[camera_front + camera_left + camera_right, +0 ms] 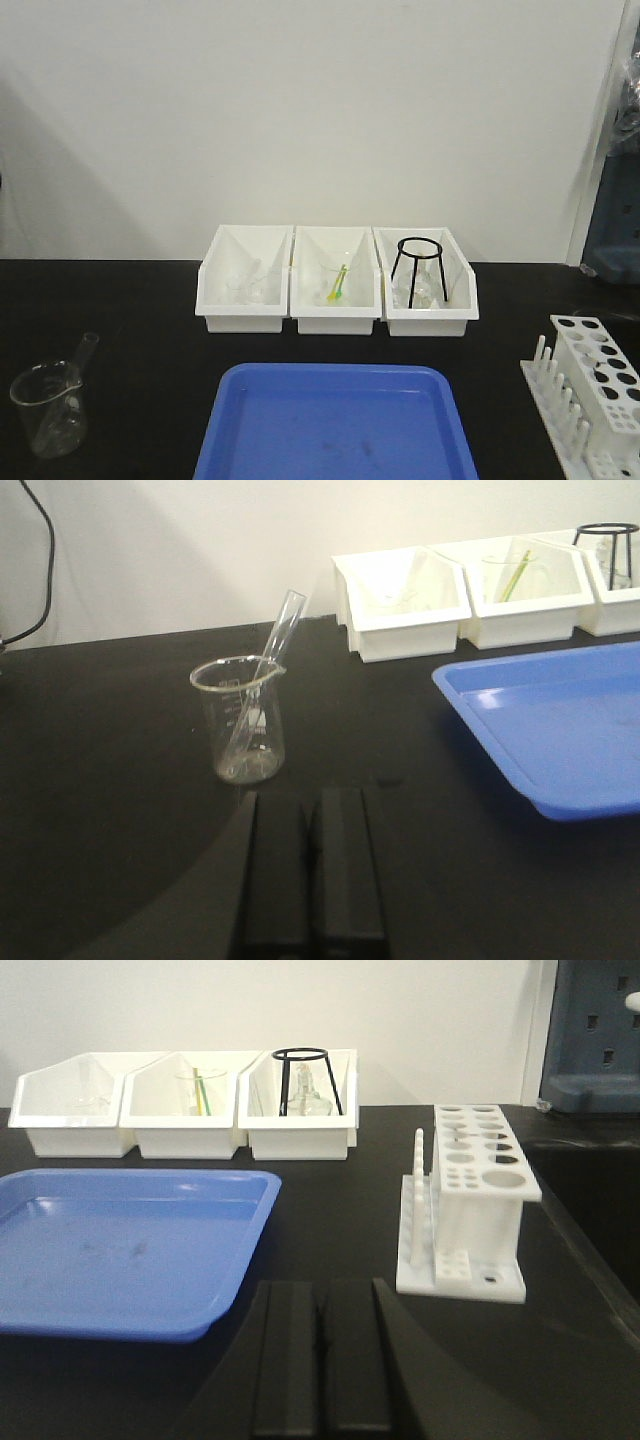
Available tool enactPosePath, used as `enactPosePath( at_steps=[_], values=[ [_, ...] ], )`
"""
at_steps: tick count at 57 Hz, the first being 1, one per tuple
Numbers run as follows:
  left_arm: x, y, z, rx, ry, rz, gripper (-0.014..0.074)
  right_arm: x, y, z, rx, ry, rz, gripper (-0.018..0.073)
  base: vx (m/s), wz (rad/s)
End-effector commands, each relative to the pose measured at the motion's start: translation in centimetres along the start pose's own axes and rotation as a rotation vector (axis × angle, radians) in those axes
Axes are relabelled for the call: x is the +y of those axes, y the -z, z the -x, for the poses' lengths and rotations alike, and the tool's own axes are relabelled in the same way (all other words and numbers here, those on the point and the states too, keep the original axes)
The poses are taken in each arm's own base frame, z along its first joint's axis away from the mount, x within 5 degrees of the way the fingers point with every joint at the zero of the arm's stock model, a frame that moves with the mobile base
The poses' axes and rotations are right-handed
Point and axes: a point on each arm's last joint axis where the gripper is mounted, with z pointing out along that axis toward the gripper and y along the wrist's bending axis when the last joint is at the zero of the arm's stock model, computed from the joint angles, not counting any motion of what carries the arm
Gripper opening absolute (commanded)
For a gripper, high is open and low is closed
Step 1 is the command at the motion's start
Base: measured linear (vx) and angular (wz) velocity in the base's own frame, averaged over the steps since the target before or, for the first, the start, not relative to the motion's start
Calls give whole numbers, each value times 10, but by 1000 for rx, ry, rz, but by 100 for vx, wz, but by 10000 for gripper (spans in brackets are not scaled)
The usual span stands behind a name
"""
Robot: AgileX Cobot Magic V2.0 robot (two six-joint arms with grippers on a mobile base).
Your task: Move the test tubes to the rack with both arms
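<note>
A clear test tube [270, 658] leans in a glass beaker [240, 720] at the table's left; the front view shows the tube [82, 352] and the beaker [48, 408] too. My left gripper [312, 805] is shut and empty, a short way in front of the beaker. The white rack [474, 1195] stands at the right with no tube in its holes; it also appears at the right edge of the front view [590, 400]. My right gripper [322, 1295] is shut and empty, left of and nearer than the rack. Neither arm shows in the front view.
A blue tray [335, 425] lies at the front middle. Behind it stand three white bins [335, 280]: glassware in the left one, a green-yellow stick in the middle one, a black ring stand [418, 270] in the right one. The black table ends at a white wall.
</note>
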Motion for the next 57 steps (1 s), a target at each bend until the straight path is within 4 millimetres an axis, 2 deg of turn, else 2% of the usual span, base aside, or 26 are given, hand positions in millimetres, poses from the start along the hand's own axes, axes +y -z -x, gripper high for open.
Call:
enactPosePath(
  at_steps=[1, 25, 57],
  values=[
    [0, -1, -1, -66, 0, -1, -20, 0, 0, 4, -78, 8, -6, -8, 34, -1],
    [0, -1, -1, -66, 0, -1, -20, 0, 0, 4, -79, 8, -6, -8, 26, 0],
    [0, -1, -1, -66, -1, -1, -20, 0, 0, 4, -75, 8, -6, -8, 3, -2]
  ],
)
